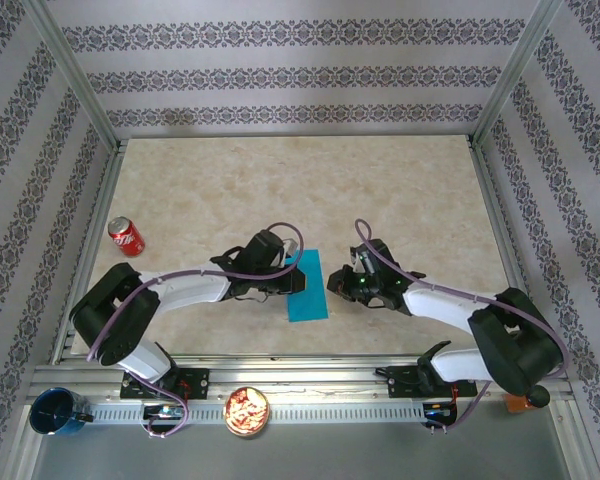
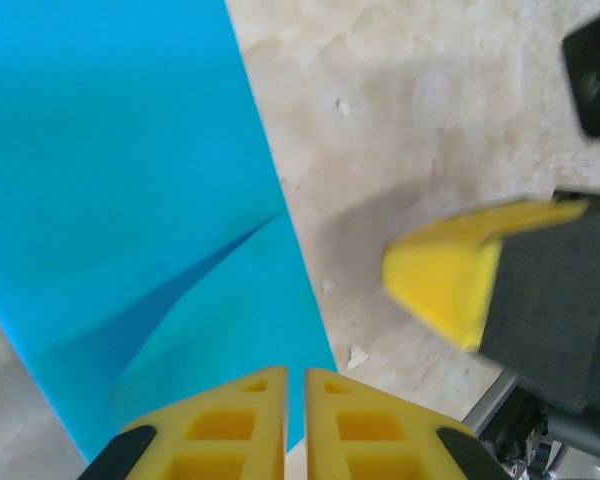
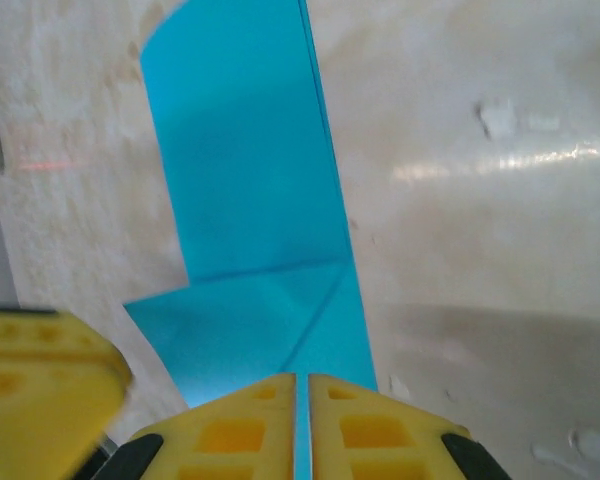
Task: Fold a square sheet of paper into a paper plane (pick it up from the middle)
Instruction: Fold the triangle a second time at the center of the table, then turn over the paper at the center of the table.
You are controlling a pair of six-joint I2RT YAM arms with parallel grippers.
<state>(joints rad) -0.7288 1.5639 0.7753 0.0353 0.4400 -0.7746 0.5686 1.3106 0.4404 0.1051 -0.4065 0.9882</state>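
Note:
The square sheet of paper [image 1: 307, 287] lies flat on the table, folded into a long turquoise strip with a diagonal crease near one end [image 2: 130, 200] [image 3: 250, 200]. My left gripper [image 1: 298, 282] rests over the strip's left side. Its yellow fingers [image 2: 295, 375] stand almost together with a thin slit between them. My right gripper [image 1: 338, 284] is at the strip's right edge, and its fingers [image 3: 302, 380] are likewise drawn together over the blue paper. Neither holds anything I can make out. The two grippers face each other closely across the strip.
A red soda can [image 1: 126, 237] lies at the left of the table. Along the near rail stand a dark blue cup [image 1: 55, 412] and a small bowl of snacks [image 1: 246, 411]. Metal frame posts and patterned walls close in the table.

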